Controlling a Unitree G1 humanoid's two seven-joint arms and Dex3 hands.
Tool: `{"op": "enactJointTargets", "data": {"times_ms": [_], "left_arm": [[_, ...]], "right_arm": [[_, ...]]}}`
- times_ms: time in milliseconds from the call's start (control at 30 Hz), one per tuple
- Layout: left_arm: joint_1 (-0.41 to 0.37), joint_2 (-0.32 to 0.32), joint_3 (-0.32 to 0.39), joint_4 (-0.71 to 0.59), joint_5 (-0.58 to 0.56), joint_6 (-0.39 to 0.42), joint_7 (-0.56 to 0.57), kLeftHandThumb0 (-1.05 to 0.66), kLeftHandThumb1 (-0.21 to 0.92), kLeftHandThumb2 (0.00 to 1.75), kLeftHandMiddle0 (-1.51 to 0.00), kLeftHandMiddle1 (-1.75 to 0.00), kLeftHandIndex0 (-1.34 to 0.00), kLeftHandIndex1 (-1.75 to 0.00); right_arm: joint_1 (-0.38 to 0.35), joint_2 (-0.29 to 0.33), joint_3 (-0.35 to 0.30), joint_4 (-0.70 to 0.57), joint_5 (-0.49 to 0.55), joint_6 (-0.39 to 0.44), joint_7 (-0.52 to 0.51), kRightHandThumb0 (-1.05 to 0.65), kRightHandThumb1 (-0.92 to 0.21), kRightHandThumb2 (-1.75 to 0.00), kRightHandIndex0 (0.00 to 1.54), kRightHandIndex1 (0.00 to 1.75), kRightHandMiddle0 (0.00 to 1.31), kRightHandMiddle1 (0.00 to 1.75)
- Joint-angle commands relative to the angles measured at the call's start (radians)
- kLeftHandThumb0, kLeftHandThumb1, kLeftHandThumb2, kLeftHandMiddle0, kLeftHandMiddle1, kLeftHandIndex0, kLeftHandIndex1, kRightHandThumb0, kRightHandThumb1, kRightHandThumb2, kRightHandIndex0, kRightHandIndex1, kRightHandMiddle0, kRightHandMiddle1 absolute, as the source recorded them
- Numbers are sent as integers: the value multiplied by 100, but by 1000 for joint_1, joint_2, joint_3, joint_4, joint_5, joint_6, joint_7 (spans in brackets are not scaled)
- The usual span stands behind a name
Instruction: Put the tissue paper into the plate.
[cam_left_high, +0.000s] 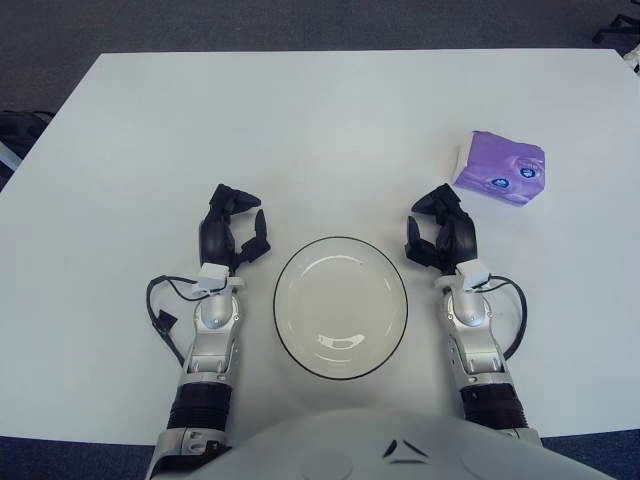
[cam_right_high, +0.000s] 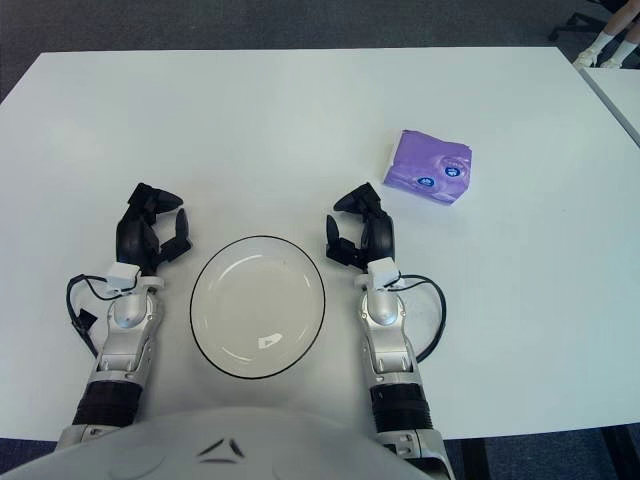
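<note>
— Fingers first: how do they stand?

— Loosely curled on both hands, grasping nothing. The right hand shows just beside the plate's right edge, fingertips curled inward toward the other hand. The left hand is idle at the plate's left side.

— And the tissue pack itself?

— A purple soft pack with two small round labels, lying flat on the white table, beyond the right hand and a little to its right. Near it, but not touching. The plate is bare and sits between the two forearms, close to the robot's body.

— So nothing is done yet?

— By my reading, no. The pack is outside the plate and the reach is only due to begin.

— What could go wrong from here?

— The pack looks soft and slippery in its wrapper. Fingers closing on one corner could squash it and let it slide out, or nudge it farther across the smooth tabletop out of easy reach. On the way back, a low carry might clip the plate's rim and shove the plate, and a release too early could leave the pack half on the rim, tipping off.
</note>
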Motion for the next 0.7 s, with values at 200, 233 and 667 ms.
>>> {"op": "enactJointTargets", "data": {"times_ms": [200,233,667], "left_arm": [[89,-26,-14,105,16,41,8,-42,50,110,-75,-175,-47,-175],[88,-26,-15,106,17,40,8,-42,50,110,-75,-175,-47,-175],[86,-32,-19,112,17,37,8,-42,52,107,-76,-175,-45,-175]], "right_arm": [[-69,-119,-36,39,-75,-245,-14,-42,-52,-107,78,172,45,175],[-83,-126,-41,49,-87,-279,-26,-42,-52,-107,78,173,45,175],[-219,-230,-110,146,-149,-513,-70,-36,-85,-62,38,132,23,175]]}}
